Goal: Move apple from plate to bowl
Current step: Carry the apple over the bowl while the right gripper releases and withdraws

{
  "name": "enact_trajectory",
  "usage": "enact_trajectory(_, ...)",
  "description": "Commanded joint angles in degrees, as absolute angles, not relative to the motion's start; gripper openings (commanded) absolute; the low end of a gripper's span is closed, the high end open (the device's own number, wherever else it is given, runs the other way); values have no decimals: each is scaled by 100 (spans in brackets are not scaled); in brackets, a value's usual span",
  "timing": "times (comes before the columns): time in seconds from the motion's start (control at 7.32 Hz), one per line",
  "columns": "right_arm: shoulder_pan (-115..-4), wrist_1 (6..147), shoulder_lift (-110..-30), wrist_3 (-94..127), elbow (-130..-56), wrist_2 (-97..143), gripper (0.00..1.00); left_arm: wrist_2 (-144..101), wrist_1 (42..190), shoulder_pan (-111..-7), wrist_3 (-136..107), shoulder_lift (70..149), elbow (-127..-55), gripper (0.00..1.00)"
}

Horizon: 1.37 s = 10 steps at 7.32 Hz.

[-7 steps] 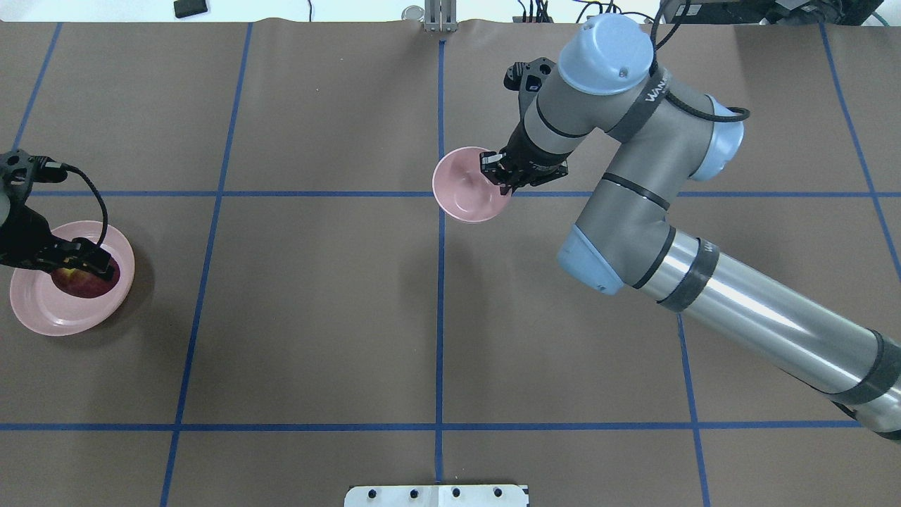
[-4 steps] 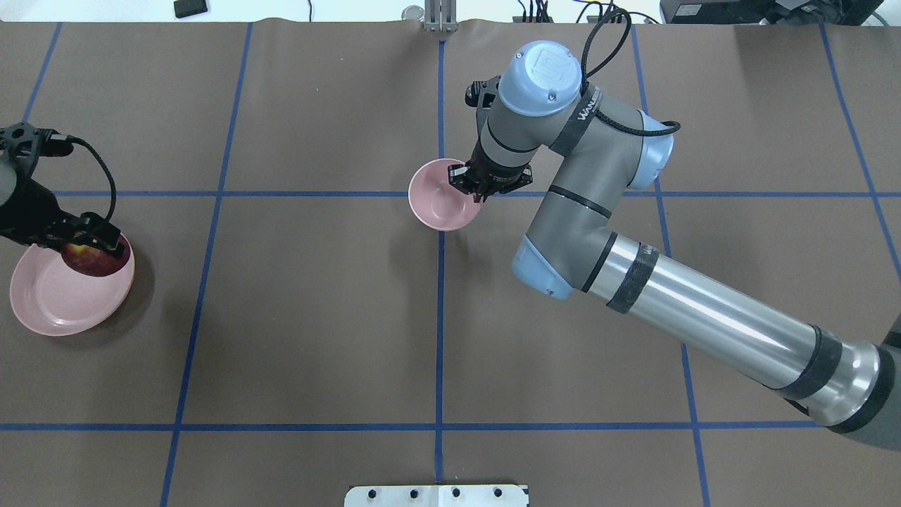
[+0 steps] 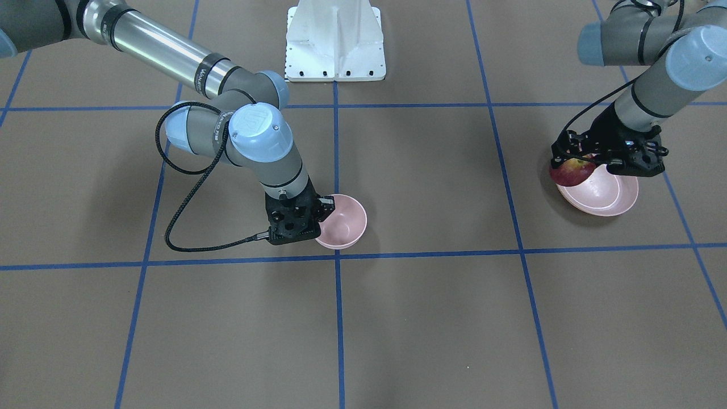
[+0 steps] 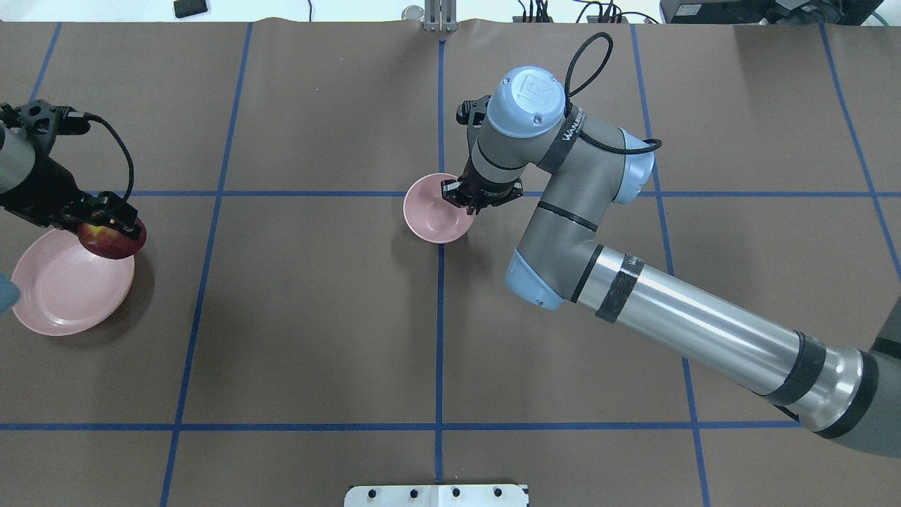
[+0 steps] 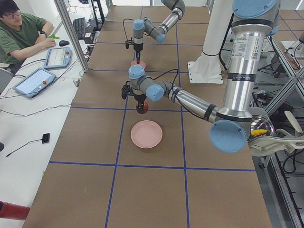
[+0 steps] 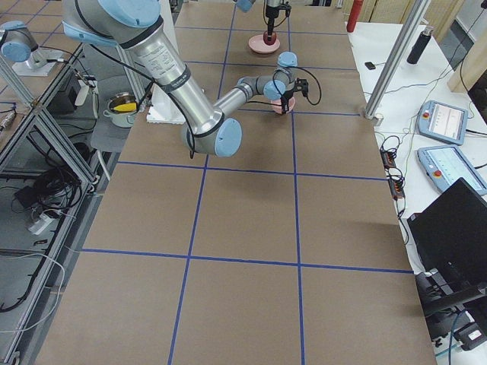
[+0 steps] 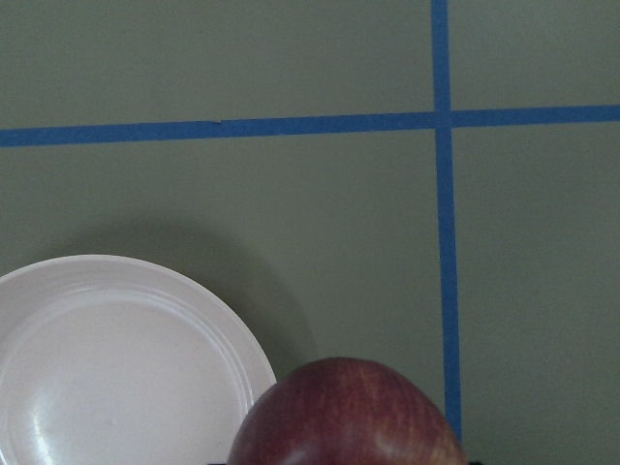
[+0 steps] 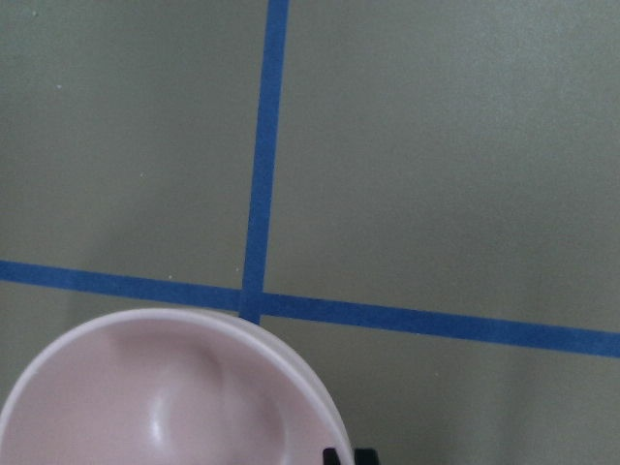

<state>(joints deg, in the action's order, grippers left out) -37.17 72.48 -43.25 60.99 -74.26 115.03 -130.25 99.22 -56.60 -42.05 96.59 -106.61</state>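
Apple top hidden under left pincer.

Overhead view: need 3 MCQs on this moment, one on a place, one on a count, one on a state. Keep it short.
1. Where is the apple?
A) on the bare table
B) in the left gripper, raised near the plate's rim
C) in the bowl

2. How many pink dishes are there?
A) one
B) two
C) three

3. What is the bowl's state?
A) empty, right gripper on its rim
B) holding the apple
C) upside down

Key:
1 B: the fingers clamp the apple, clear of the plate.
2 B: only the plate and the bowl show.
3 A: the right wrist view shows its inside bare.
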Motion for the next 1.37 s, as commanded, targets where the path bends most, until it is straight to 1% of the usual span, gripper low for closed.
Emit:
enact_trajectory(0.0,-3718,7233,-4316,6519,-7540,11575,99,-13025,9582,-5660,-4245,10009,-10670,0)
enact_trajectory(0.27,-4110,7277,-4315,6645,-7725,12054,100,-13121,9239,-5651,-4506,10544,-10679,0)
enact_trajectory(0.41,-4444,7312,-4342,6636,-7752,12589,100,-13218,8950,-5643,-4900,11008,-10670,0)
enact_trajectory(0.55,-4734,7521,-4490,6575,-7926,12812,100,-13219,8582,-5573,-5244,11613,-10574,0)
enact_trajectory(0.68,-4946,8028,-4543,6496,-8137,12919,100,-13210,8413,-5355,-5682,12132,-10451,0)
enact_trajectory(0.82,-5114,8520,-4727,6347,-8417,12955,100,-13166,8411,-5065,-6209,12625,-10241,0)
enact_trajectory(1.09,-5412,9181,-5017,6127,-8656,13103,100,-12931,8437,-4590,-7054,13635,-9522,0)
enact_trajectory(1.23,-5536,9359,-5349,5647,-8962,13096,100,-12650,8464,-4327,-7284,13945,-9231,0)
